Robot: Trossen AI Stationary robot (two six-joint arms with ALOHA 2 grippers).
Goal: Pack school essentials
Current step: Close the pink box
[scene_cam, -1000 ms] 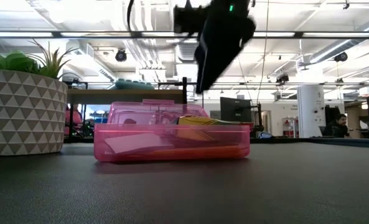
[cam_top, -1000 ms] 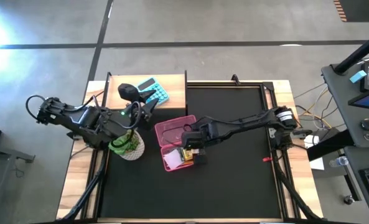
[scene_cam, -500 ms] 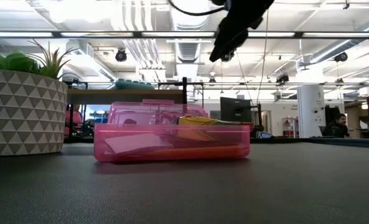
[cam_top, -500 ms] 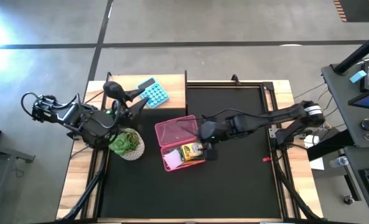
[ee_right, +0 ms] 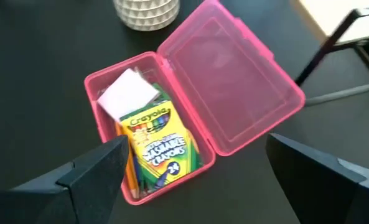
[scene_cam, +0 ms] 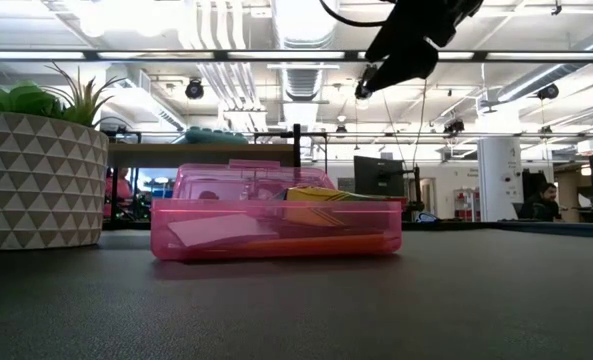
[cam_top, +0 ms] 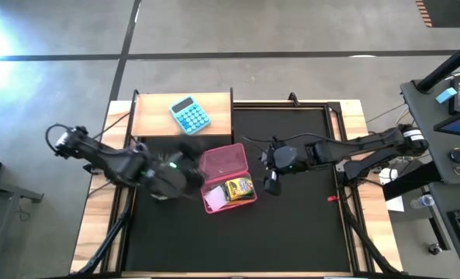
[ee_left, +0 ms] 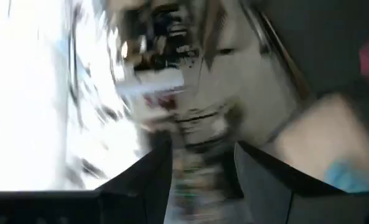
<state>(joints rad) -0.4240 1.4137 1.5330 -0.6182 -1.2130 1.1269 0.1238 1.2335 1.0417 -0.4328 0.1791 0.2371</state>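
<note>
The pink case (cam_top: 226, 177) is lying open on the mat, crayon box (cam_top: 238, 188) and note pad (cam_top: 213, 201) inside, its lid (cam_top: 225, 160) hinged toward 12 o'clock. The left gripper (cam_top: 174, 175) is sitting just at the case's 9 o'clock — the nearer of the 2 — but whether it is clenched I cannot tell. The right gripper (cam_top: 272, 183) is hanging released at 3 o'clock, holding nothing.

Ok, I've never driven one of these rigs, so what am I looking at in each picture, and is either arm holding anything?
Two dark robot arms work at a black table. The overhead picture shows the open pink pencil box, a crayon box and white note pad inside, and a blue calculator behind. The table-level picture shows the potted plant beside the box. Each wrist camera looks past its own fingers. The right end effector hovers open and empty beside the box. The left end effector is mid-swing, too blurred to judge.
</note>
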